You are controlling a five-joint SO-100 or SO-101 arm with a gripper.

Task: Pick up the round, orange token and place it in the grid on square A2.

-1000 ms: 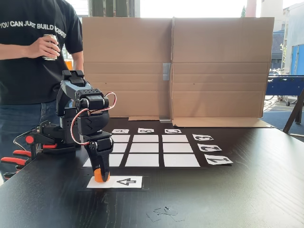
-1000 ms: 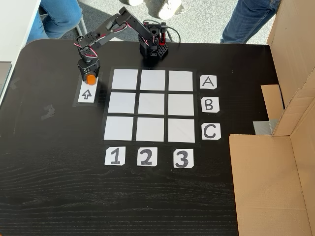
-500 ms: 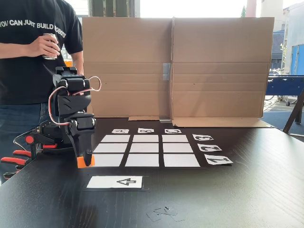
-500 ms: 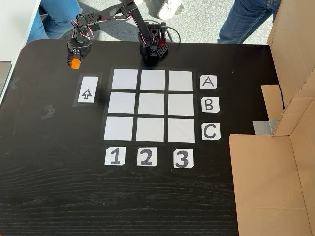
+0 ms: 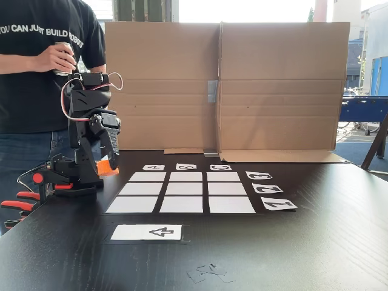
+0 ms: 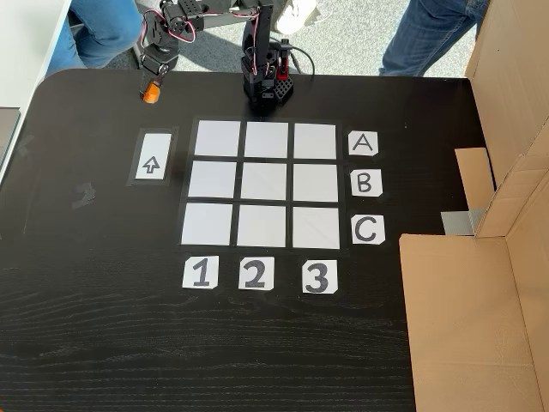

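My gripper (image 6: 153, 82) hangs above the table's far left corner in a fixed view, shut on the small orange token (image 6: 152, 93). From the front in a fixed view, the gripper (image 5: 111, 159) points down beside the arm's base with the token (image 5: 107, 167) at its tip, clear of the table. The grid (image 6: 264, 183) of nine white rectangles lies to the right of it, bare. Square A2 (image 6: 265, 141) is the middle rectangle of the row beside label A; in the front view square A2 (image 5: 139, 188) is in the left column of the grid (image 5: 186, 188).
A white arrow card (image 6: 151, 157) lies bare left of the grid. The arm's base (image 6: 266, 86) stands at the table's far edge. A cardboard wall (image 5: 224, 85) closes the back. A person (image 5: 36, 85) holding a can (image 5: 62, 60) stands behind the arm. Orange-handled clamps (image 5: 18, 203) grip the left edge.
The gripper has lifted the token off the arrow card, swung away from it and pulled back up toward the arm's base. The arrow card now lies bare.
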